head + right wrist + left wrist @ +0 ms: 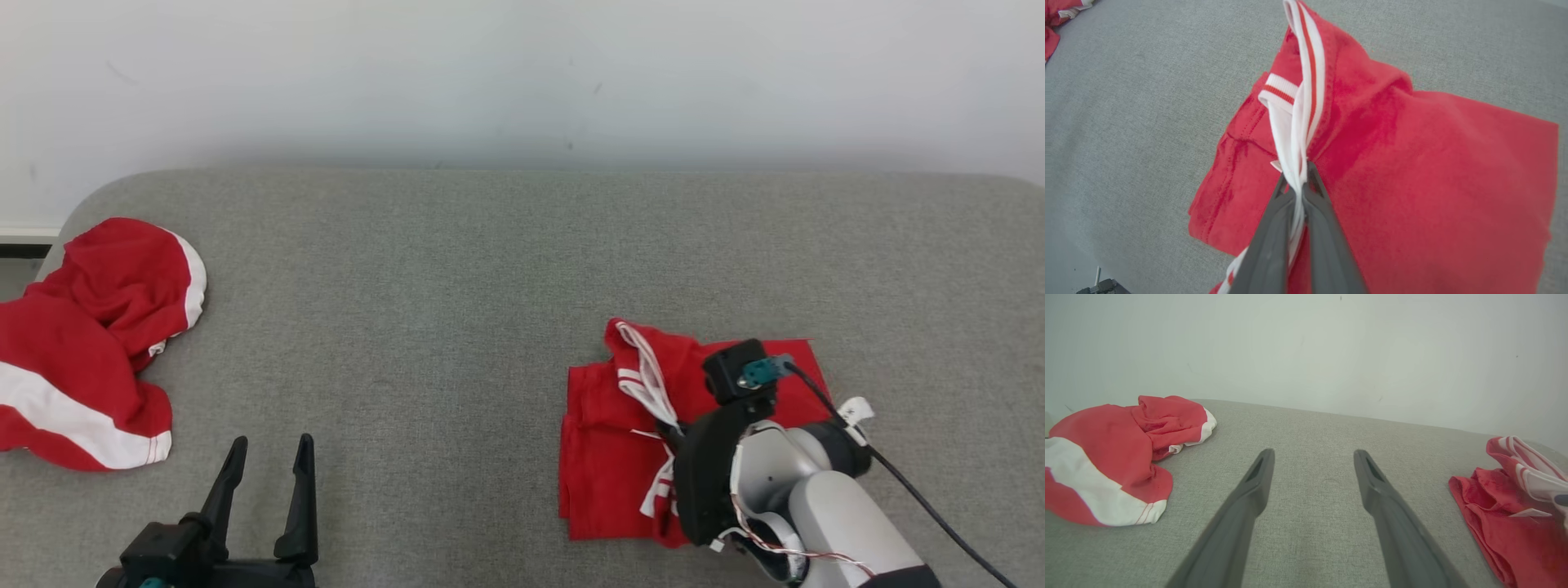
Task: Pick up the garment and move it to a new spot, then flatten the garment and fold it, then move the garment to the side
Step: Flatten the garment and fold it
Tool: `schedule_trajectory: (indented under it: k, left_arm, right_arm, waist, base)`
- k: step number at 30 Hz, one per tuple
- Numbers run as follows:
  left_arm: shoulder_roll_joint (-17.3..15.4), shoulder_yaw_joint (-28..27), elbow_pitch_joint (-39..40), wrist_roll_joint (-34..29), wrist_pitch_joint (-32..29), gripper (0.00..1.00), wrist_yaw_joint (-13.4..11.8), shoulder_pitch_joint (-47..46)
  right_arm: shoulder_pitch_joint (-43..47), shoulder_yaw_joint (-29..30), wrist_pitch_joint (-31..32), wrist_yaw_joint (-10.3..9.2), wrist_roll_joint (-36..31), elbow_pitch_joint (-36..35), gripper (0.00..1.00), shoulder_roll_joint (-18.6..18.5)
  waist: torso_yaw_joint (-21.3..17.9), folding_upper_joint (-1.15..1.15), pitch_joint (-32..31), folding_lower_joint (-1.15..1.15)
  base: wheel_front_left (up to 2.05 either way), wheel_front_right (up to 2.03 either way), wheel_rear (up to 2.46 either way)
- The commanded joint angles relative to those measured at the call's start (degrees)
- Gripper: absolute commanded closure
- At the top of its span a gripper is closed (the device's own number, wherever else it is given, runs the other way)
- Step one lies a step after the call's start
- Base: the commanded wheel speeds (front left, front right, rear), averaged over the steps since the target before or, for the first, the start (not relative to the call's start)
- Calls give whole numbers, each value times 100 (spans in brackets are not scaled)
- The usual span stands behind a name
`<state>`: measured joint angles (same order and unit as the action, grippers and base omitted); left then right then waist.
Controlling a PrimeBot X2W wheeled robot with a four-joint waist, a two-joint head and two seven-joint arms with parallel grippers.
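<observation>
Plainly, the right tool (1298, 173) is pinched on the white striped trim (1306, 81) of the folded garment (1412, 163), well right of the crumpled garment (90, 343). The left tool (1312, 457) (spread, idle) sits nearer it. Dragging by 1 trim edge could unfold the layers.
</observation>
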<state>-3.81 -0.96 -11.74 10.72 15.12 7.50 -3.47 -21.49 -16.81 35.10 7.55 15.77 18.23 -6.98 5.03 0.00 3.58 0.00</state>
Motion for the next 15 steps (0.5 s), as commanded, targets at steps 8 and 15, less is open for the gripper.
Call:
schedule_trajectory:
  k: [8,15]
  left_arm:
    - [-12,70,-67,85,2,0,-7,-80]
    - [-12,116,-116,118,2,0,-7,-109]
  right_arm:
    - [-358,-254,-245,-14,144,721,100,289]
    - [-587,-369,-575,-14,286,1261,80,402]
  waist:
    - [125,0,19,0]
    - [169,0,20,0]
  base:
    - [0,0,0]
    - [0,0,0]
